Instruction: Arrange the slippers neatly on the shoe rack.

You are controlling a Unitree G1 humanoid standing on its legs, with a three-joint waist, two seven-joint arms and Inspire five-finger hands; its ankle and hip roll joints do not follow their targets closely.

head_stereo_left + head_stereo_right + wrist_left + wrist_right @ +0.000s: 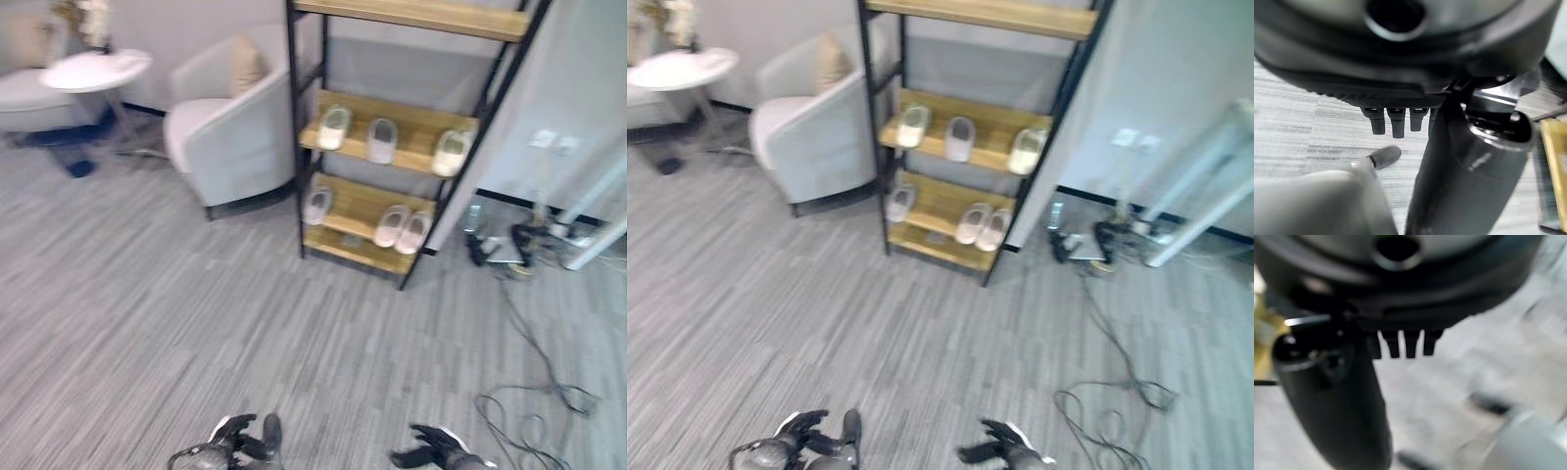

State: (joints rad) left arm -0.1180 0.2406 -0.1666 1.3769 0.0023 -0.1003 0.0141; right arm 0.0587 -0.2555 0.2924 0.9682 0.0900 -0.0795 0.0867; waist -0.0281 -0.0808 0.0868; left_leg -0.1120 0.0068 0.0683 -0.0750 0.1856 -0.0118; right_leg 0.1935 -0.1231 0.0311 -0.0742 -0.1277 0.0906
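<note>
Ahead, shoe rack [392,186] stands on grey floor [196,313].

Six pale slippers sit on the shoe rack [411,127], a black-framed stand with wooden shelves, well away from both hands and ahead of them across the floor. On the middle shelf, a cream slipper [334,127] and a white slipper [381,140] lie near each other, and another cream slipper [452,152] lies apart by the far post. On the lower shelf, a single white slipper [316,205] lies alone, while a pinkish pair [403,228] lies side by side, touching.
</note>
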